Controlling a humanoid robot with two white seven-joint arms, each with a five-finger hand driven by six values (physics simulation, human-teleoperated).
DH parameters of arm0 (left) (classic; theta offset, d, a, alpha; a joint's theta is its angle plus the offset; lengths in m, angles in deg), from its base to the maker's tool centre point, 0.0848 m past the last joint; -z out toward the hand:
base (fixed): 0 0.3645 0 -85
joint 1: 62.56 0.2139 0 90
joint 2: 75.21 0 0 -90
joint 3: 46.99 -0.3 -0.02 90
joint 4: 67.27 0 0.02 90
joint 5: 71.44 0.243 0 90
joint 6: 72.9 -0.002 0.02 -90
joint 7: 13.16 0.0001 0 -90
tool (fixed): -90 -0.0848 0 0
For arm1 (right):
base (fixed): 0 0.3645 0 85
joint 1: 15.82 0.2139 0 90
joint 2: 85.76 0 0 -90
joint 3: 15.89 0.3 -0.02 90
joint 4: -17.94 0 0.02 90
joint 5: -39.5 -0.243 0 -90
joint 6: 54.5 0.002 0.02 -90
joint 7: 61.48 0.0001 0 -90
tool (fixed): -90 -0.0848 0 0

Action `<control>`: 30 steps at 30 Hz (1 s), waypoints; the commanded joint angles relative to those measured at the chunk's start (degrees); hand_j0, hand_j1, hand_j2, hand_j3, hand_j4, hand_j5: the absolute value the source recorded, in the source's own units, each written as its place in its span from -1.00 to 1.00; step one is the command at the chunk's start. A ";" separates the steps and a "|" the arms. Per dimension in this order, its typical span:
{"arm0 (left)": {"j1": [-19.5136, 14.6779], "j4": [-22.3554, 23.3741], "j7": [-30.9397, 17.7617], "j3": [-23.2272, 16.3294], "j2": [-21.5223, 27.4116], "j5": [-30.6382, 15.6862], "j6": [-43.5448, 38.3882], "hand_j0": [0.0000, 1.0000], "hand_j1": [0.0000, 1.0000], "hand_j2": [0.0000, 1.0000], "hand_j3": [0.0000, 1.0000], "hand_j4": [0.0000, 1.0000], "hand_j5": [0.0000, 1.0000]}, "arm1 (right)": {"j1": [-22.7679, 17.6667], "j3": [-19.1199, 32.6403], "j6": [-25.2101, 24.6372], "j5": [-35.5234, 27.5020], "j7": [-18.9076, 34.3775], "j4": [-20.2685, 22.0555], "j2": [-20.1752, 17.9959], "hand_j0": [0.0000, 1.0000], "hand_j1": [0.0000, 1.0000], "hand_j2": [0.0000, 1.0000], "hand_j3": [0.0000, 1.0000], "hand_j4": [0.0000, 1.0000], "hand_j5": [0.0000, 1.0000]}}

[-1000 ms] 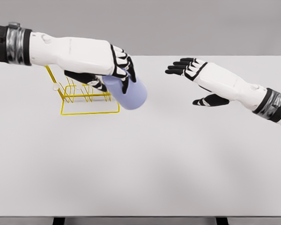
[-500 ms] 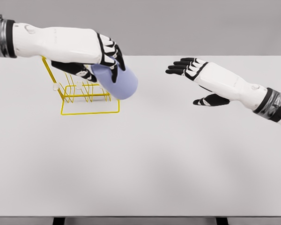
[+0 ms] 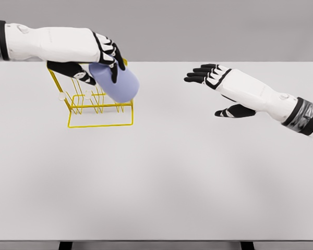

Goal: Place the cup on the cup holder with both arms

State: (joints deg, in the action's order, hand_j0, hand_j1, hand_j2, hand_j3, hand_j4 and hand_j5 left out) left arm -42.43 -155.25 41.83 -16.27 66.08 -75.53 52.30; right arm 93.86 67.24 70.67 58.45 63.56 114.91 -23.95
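A pale lilac cup (image 3: 117, 83) hangs tilted in the air, its mouth turned down to the right. My left hand (image 3: 101, 60) is shut on it from above, fingers curled over its upper side. The cup hovers over the right half of a yellow wire cup holder (image 3: 96, 107) standing on the white table (image 3: 161, 172) at the back left; I cannot tell whether cup and holder touch. My right hand (image 3: 208, 75) floats above the table at the right, fingers spread, holding nothing, well apart from the cup.
The holder's upright prongs (image 3: 86, 96) rise just left of the cup, partly hidden by my left arm. The table's far edge runs close behind the holder.
My left hand has carried the cup up and to the left, from beside the holder's right end to above it. The right arm has stayed still.
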 commanded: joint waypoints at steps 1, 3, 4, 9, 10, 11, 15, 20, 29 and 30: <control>0.00 1.59 0.01 -0.05 0.04 -0.21 -0.19 0.00 0.00 0.00 0.00 0.00 0.00 | 0.00 0.01 -0.17 -0.41 -0.03 -0.03 -0.10 1.00 1.00 1.00 1.00 1.00 1.00; 0.09 1.94 0.01 -0.13 0.04 -0.12 -0.19 0.00 0.00 0.00 0.00 0.00 0.00 | 0.00 0.01 -0.17 -0.41 -0.03 -0.03 -0.10 1.00 1.00 1.00 1.00 1.00 1.00; 0.18 2.56 0.01 -0.31 -0.05 -0.04 -0.19 0.00 0.00 0.00 0.00 0.00 0.00 | 0.00 0.01 -0.17 -0.41 -0.03 0.05 -0.02 1.00 1.00 1.00 1.00 1.00 1.00; 1.93 4.31 0.01 -0.31 -0.22 0.05 -0.19 0.00 0.00 0.00 0.00 0.00 0.00 | 0.00 0.01 -0.17 -0.32 -0.03 -0.03 -0.02 1.00 1.00 1.00 1.00 1.00 1.00; 2.11 4.58 0.01 -0.31 -0.31 0.05 -0.19 0.00 0.00 0.00 0.00 0.00 0.00 | 0.00 0.01 -0.17 -0.41 -0.03 -0.03 -0.02 1.00 1.00 1.00 1.00 1.00 1.00; 2.20 4.75 0.01 -0.40 -0.40 0.14 -0.19 0.00 0.00 0.00 0.00 0.00 0.00 | 0.00 0.01 -0.17 -0.41 -0.03 -0.03 -0.02 1.00 1.00 1.00 1.00 1.00 1.00; 2.20 5.11 0.01 -0.48 -0.40 0.14 -0.19 0.01 0.01 0.01 0.01 0.01 0.01 | 0.00 0.01 -0.17 -0.41 -0.03 -0.12 -0.10 1.00 1.00 1.00 1.00 1.00 1.00; 2.11 5.02 0.01 -0.40 -0.40 0.49 -0.19 0.97 0.97 0.97 0.97 0.97 0.97 | 0.09 0.01 -0.17 -0.23 -0.03 -0.38 -0.10 1.00 1.00 1.00 1.00 1.00 1.00; 2.29 0.80 0.01 2.94 2.41 -0.91 -0.19 1.00 1.00 1.00 1.00 1.00 1.00 | 0.18 0.10 -0.17 -0.23 -0.03 -0.47 -0.19 1.00 1.00 1.00 1.00 1.00 1.00; 2.46 -0.34 0.01 2.94 3.82 -2.84 -0.19 1.00 1.00 1.00 1.00 1.00 1.00 | 0.18 0.10 -0.17 -0.23 -0.03 -0.47 -0.19 1.00 1.00 1.00 1.00 1.00 1.00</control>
State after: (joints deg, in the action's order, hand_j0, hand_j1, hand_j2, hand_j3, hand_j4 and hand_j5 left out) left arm -39.44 -153.82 41.82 -14.54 68.35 -76.76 52.29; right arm 94.04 67.32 70.67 58.62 63.56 114.43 -24.10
